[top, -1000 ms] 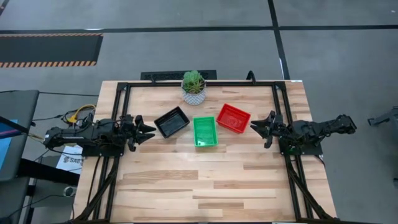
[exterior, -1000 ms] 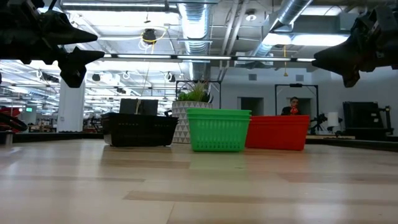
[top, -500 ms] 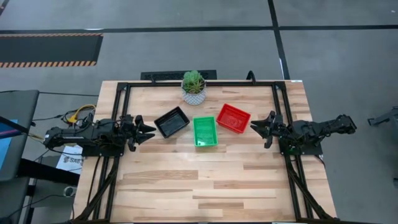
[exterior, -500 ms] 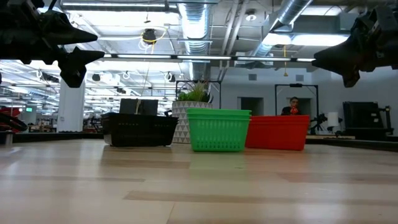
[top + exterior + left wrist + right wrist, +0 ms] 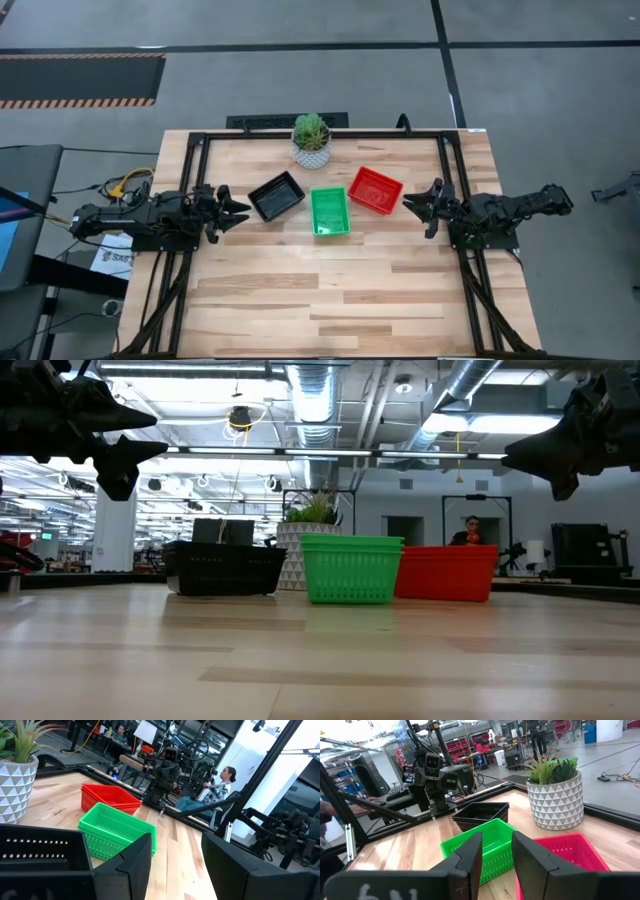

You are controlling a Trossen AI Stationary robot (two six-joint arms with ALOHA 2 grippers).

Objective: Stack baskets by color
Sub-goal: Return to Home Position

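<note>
Three basket piles stand in a row on their bottoms at mid-table: black point(image 5: 276, 196), green point(image 5: 330, 211) and red point(image 5: 375, 190). Layered rims on the green pile point(image 5: 351, 568) and the red pile point(image 5: 107, 798) show baskets nested one in another. My left gripper point(image 5: 238, 210) hovers level above the table's left side, short of the black pile, open with nothing between its fingers point(image 5: 176, 865). My right gripper point(image 5: 412, 203) hovers level at the right, short of the red pile, open and empty point(image 5: 497, 855).
A green plant in a white patterned pot point(image 5: 311, 139) stands behind the baskets near the far edge. A black frame point(image 5: 190, 150) runs along the table's sides. The near half of the wooden table point(image 5: 330, 300) is bare. A person sits beyond the table point(image 5: 217, 787).
</note>
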